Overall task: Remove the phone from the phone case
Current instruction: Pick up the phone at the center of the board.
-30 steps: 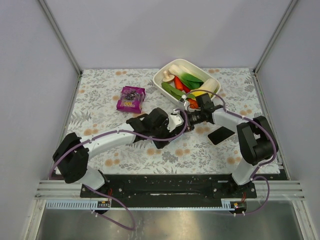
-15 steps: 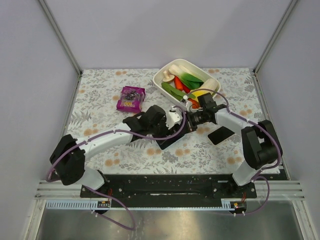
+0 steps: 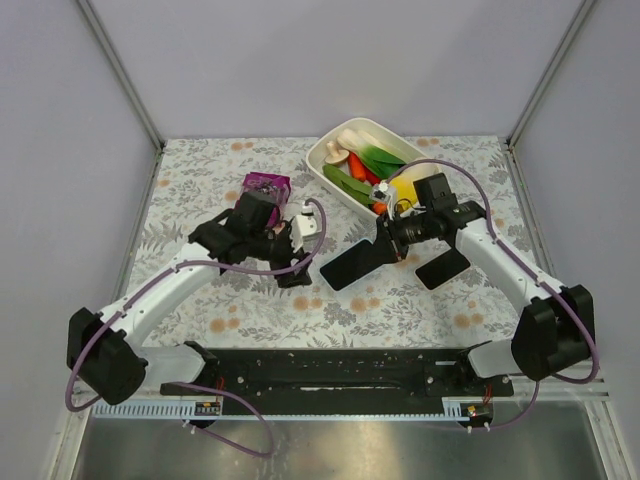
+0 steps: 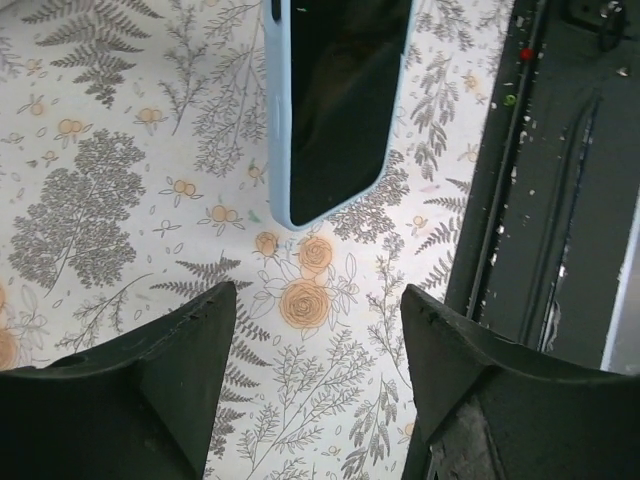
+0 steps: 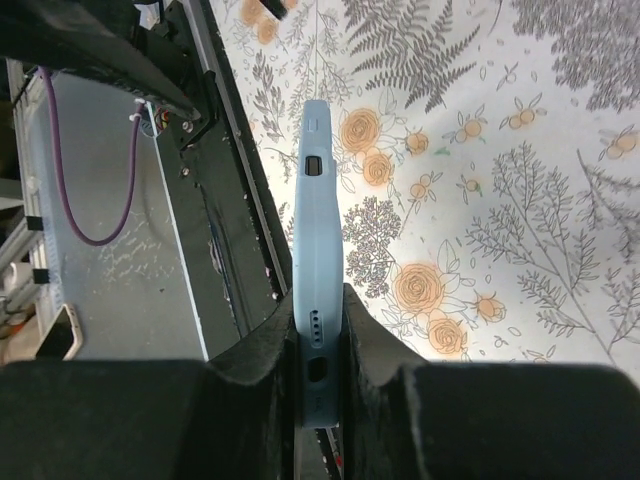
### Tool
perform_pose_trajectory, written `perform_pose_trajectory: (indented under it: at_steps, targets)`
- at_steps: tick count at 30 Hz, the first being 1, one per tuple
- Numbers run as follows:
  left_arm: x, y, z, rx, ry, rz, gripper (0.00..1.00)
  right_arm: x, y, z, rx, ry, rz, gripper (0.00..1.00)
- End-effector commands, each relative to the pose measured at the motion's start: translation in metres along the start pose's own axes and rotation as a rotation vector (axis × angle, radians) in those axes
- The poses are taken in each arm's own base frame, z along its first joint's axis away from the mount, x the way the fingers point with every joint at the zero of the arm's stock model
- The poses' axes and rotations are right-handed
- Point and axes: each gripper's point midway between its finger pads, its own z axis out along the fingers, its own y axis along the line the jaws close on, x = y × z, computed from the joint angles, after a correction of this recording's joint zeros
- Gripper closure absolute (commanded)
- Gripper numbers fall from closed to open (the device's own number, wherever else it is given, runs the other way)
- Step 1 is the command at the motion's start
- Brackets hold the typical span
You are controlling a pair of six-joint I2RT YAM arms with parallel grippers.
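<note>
Right gripper (image 5: 320,345), jaws clamped on the blue phone case (image 5: 318,220). Left gripper (image 4: 318,300) sits at the case's nine o'clock, jaws wide open, empty.

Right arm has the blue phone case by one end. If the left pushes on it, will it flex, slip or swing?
Probably flexes little: the phone case juts straight from the right gripper without sagging. Pinched only at one end, it may pivot or slip. Its matte rim looks rubbery, likely grippy.
</note>
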Motion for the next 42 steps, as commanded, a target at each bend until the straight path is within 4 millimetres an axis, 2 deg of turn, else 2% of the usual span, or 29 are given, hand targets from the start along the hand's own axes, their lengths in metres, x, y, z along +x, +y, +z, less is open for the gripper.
perform_pose_trajectory:
  at_steps: [1,7,10,17,18,21,26,35,40,42]
  targets:
    - [-0.012,-0.020,-0.010,0.168,-0.081,0.054,0.31,-0.031,0.033,-0.023,-0.052,-0.067,-0.193,1.00]
    - [-0.024,-0.026,-0.012,0.302,-0.153,0.017,0.42,-0.041,0.046,-0.031,-0.059,-0.098,-0.267,1.00]
    - [-0.030,-0.022,-0.012,0.303,-0.155,0.015,0.44,-0.040,0.047,-0.032,-0.044,-0.093,-0.293,1.00]
    - [-0.050,-0.016,-0.005,0.330,-0.170,-0.026,0.27,-0.043,0.050,-0.026,-0.050,-0.080,-0.313,1.00]
    - [-0.050,-0.014,-0.002,0.339,-0.168,-0.025,0.22,-0.044,0.053,-0.025,-0.063,-0.080,-0.314,1.00]
    - [-0.056,-0.012,0.006,0.361,-0.167,-0.019,0.20,-0.050,0.059,-0.026,-0.083,-0.090,-0.319,1.00]
    - [-0.057,-0.023,0.013,0.435,-0.165,-0.031,0.19,-0.058,0.064,-0.029,-0.089,-0.106,-0.336,1.00]
    - [-0.065,-0.028,0.013,0.445,-0.207,-0.041,0.39,-0.069,0.068,-0.031,-0.091,-0.141,-0.342,1.00]
    - [-0.060,-0.031,0.016,0.458,-0.193,-0.056,0.42,-0.077,0.070,-0.032,-0.092,-0.166,-0.346,1.00]
    - [-0.057,-0.032,0.018,0.460,-0.188,-0.061,0.47,-0.077,0.072,-0.033,-0.095,-0.167,-0.348,1.00]
